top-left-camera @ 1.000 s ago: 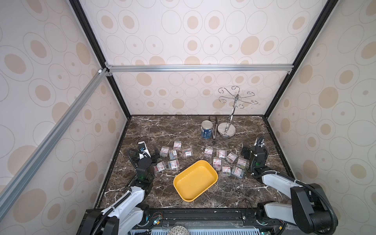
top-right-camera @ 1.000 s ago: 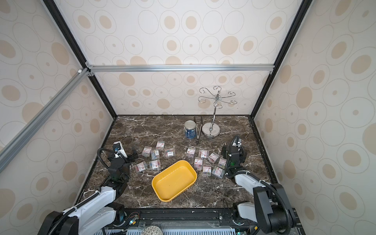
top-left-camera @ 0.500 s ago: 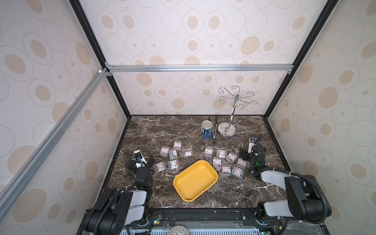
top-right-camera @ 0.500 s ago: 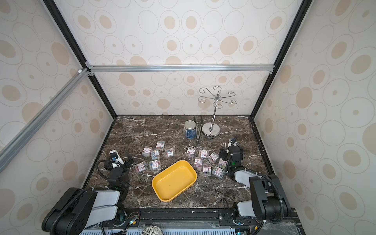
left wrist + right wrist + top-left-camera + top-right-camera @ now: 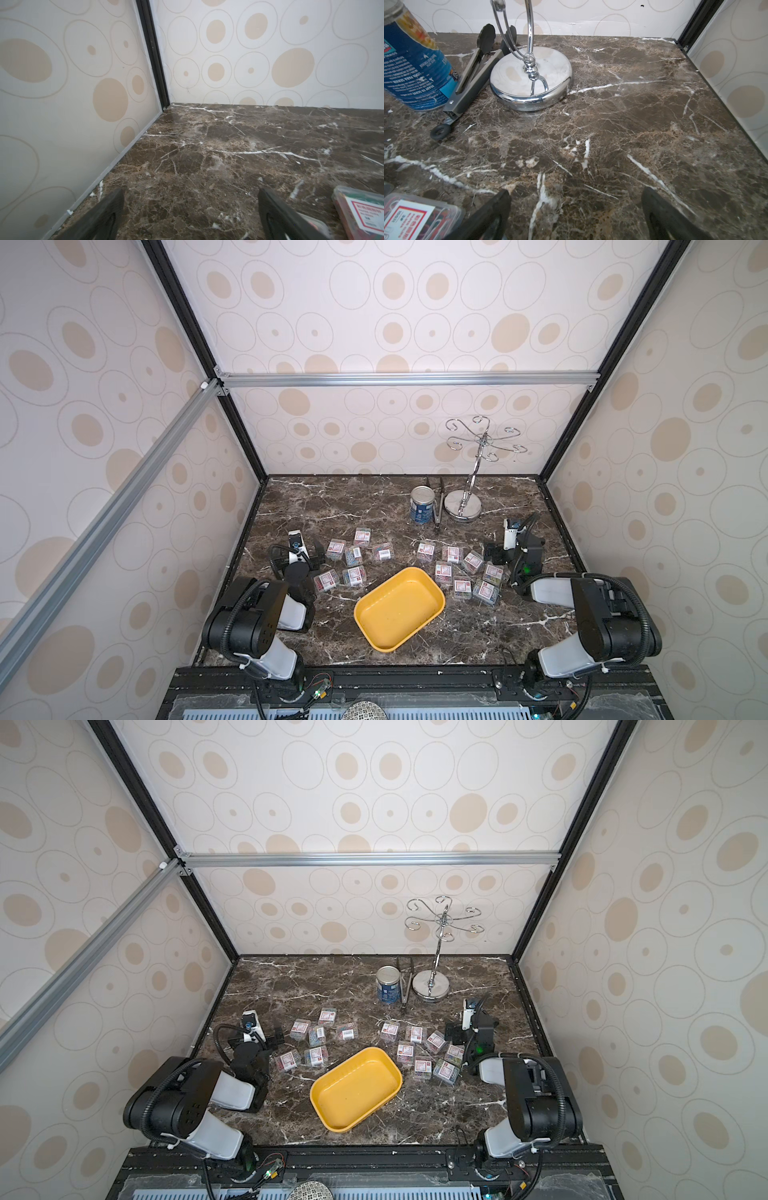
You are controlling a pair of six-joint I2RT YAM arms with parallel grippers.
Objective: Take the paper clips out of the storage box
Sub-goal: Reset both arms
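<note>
The storage box (image 5: 432,593) (image 5: 388,1073) is a shallow yellow tray at the front middle, and nothing lies in it. The paper clips, small clear cases with red-and-white labels, lie on the marble in two groups of several: one behind the tray to the left (image 5: 353,556) (image 5: 318,1036), one to the right (image 5: 461,568) (image 5: 424,1048). My left gripper (image 5: 299,558) (image 5: 255,1042) (image 5: 191,195) stands open over bare marble, left of its group, with one case (image 5: 361,209) beside a finger. My right gripper (image 5: 515,551) (image 5: 471,1031) (image 5: 575,195) is open and empty right of the other group, a case (image 5: 419,216) beside it.
A blue-labelled tin can (image 5: 422,504) (image 5: 415,62), grey tongs (image 5: 438,506) (image 5: 475,68) and a chrome hook stand (image 5: 463,502) (image 5: 531,76) sit at the back right. Patterned walls close the left, back and right sides.
Both arms have folded back, their elbows now raised near the front edge. The grippers stay open and low beside the cases. The tray and cases have not moved.
</note>
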